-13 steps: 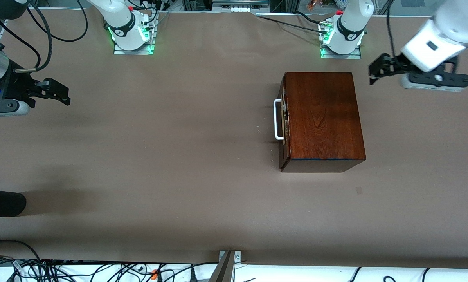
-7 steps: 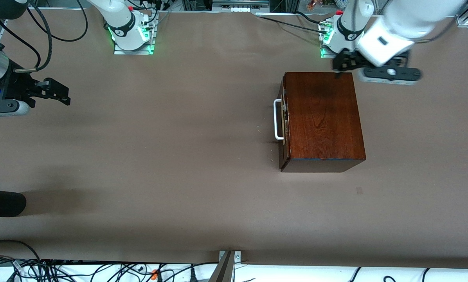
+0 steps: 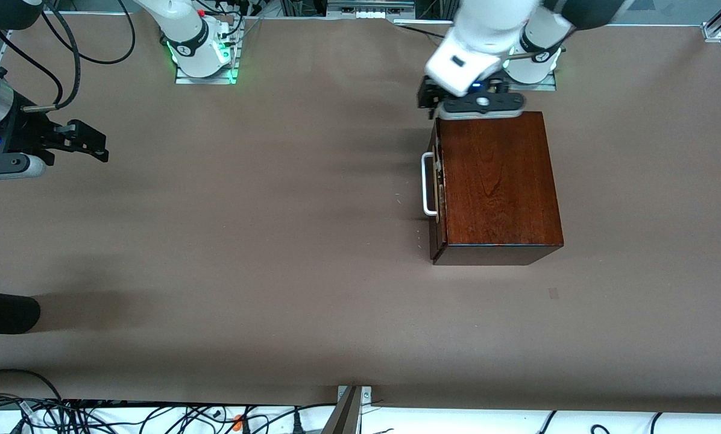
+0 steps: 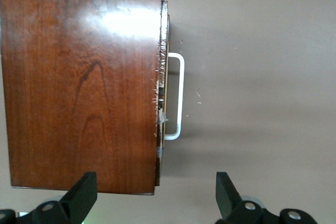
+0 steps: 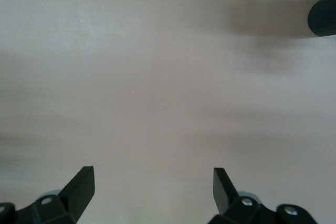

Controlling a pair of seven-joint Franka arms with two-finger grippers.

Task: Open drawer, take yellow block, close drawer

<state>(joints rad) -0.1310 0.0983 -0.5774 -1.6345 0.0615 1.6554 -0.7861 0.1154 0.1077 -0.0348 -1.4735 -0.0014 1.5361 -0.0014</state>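
The dark reddish-brown wooden box (image 3: 499,181) stands toward the left arm's end of the table. Its drawer (image 3: 437,193) is closed, and the dark front with the white loop handle (image 3: 427,184) faces the right arm's end. My left gripper (image 3: 431,99) hangs open and holds nothing, over the box's corner nearest the arm bases on the drawer side. The left wrist view shows the box top (image 4: 79,87), the handle (image 4: 178,95) and my left gripper (image 4: 156,187) wide open above bare table beside that corner. My right gripper (image 3: 92,141) waits open and empty at the right arm's end, its own view showing my right gripper (image 5: 154,182) over bare table. The yellow block is hidden.
A black rounded object (image 3: 5,312) juts in at the right arm's end, nearer the front camera, and shows as the black rounded object (image 5: 323,17) in the right wrist view. The arm bases (image 3: 204,57) stand along the table's back edge. Cables (image 3: 95,416) lie below the front edge.
My left arm has swung from the left arm's end of the table across to the box's corner by the drawer front. The right arm and the box have not moved.
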